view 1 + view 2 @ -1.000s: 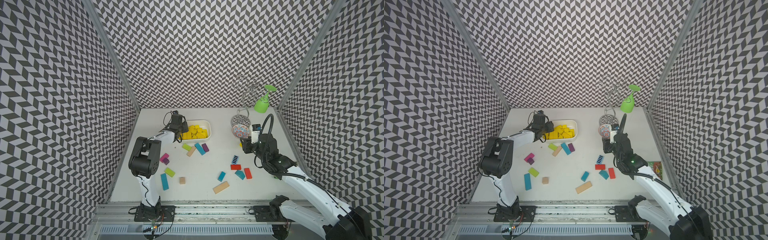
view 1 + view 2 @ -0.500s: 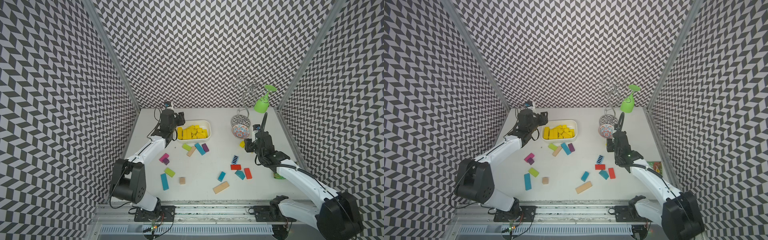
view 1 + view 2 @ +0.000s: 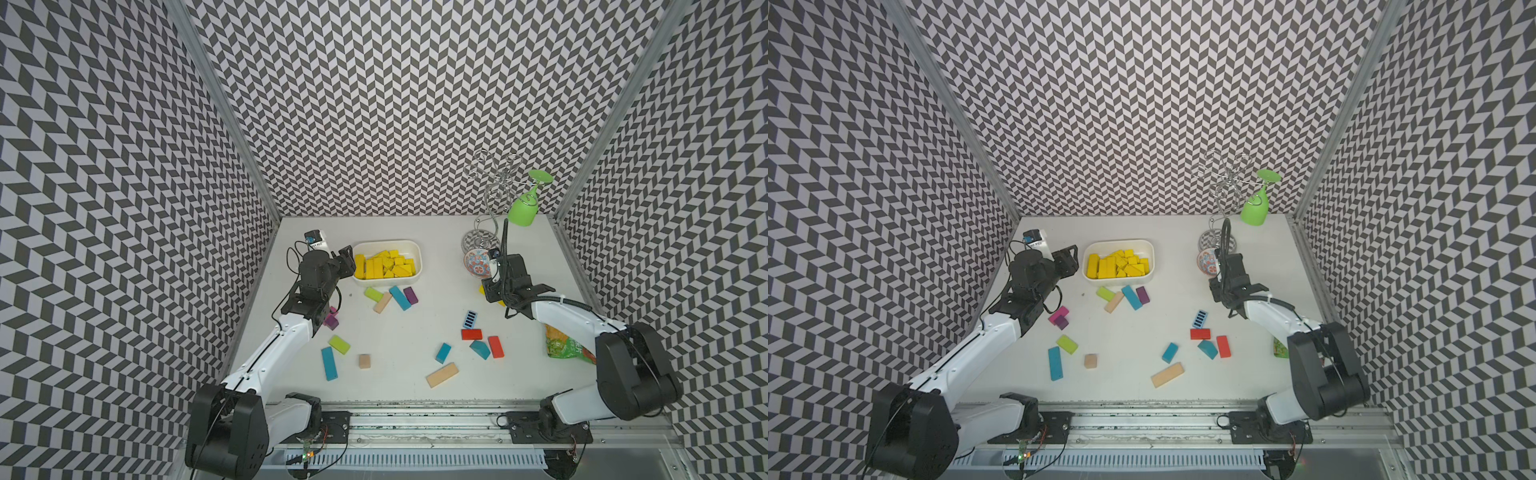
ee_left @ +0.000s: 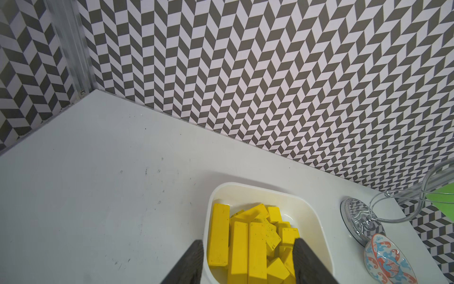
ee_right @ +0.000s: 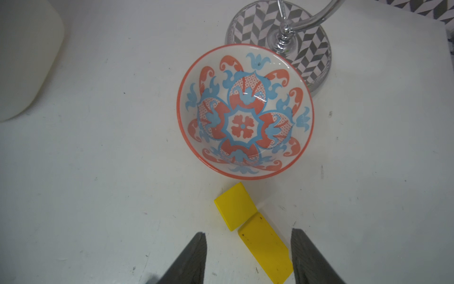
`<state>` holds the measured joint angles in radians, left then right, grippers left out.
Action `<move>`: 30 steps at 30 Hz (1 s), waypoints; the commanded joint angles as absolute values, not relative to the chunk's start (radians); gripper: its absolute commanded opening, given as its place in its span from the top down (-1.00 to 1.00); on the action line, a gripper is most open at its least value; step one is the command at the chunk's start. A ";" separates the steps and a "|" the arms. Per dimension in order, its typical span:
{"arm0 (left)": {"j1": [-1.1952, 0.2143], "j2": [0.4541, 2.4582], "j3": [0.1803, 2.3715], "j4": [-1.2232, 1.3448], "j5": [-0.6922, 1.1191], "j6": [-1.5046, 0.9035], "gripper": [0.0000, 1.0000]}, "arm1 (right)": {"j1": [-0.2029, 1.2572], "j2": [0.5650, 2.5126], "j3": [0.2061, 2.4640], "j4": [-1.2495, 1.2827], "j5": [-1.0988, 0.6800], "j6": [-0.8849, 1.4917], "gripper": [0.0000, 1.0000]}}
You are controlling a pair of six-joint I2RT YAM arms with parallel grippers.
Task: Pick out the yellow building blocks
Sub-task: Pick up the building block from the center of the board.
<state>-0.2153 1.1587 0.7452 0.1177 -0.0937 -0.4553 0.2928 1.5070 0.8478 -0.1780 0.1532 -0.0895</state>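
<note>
Several yellow building blocks (image 3: 386, 266) (image 3: 1117, 266) (image 4: 218, 236) lie heaped in a white tray (image 3: 386, 243) (image 3: 1121, 242) (image 4: 258, 189) at the back left. My left gripper (image 3: 347, 259) (image 3: 1069, 257) (image 4: 248, 246) hovers open at the tray's left end, with nothing held between its fingers. Two more yellow blocks (image 5: 234, 206) (image 5: 266, 248) lie end to end on the table beside a patterned bowl (image 5: 245, 110) (image 3: 478, 266). My right gripper (image 5: 248, 236) is open just above them, the nearer block lying between its fingers. In the top views the right wrist mostly hides these two.
Red, blue, teal, lime-green, purple, pink and pale wooden blocks (image 3: 399, 297) (image 3: 482, 345) are scattered over the table's middle and front. A wire glass rack (image 3: 482, 241) with a hanging green glass (image 3: 523, 210) stands at the back right. A snack bag (image 3: 565, 345) lies under the right arm.
The left arm's elbow has swung out toward the front left, and the right arm's has come in toward the table. The left gripper has drawn back from over the tray's left end to just outside it. The right jaws have widened over the two yellow blocks.
</note>
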 commanded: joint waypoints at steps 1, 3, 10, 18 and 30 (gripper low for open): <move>-0.209 1.124 0.727 0.088 -0.106 -0.472 -0.19 | 0.291 1.553 0.889 -0.141 0.089 -0.143 -0.15; -0.209 1.113 0.724 0.081 -0.106 -0.472 -0.19 | 0.291 1.575 0.899 -0.137 0.079 -0.148 -0.17; -0.207 1.090 0.735 0.063 -0.112 -0.461 -0.19 | 0.287 1.635 0.929 -0.147 0.084 -0.146 -0.24; -0.205 1.068 0.738 0.048 -0.122 -0.460 -0.19 | 0.276 1.687 0.941 -0.133 0.094 -0.147 -0.24; -0.204 1.028 0.730 0.037 -0.166 -0.477 -0.18 | 0.276 1.743 0.957 -0.121 0.127 -0.140 -0.18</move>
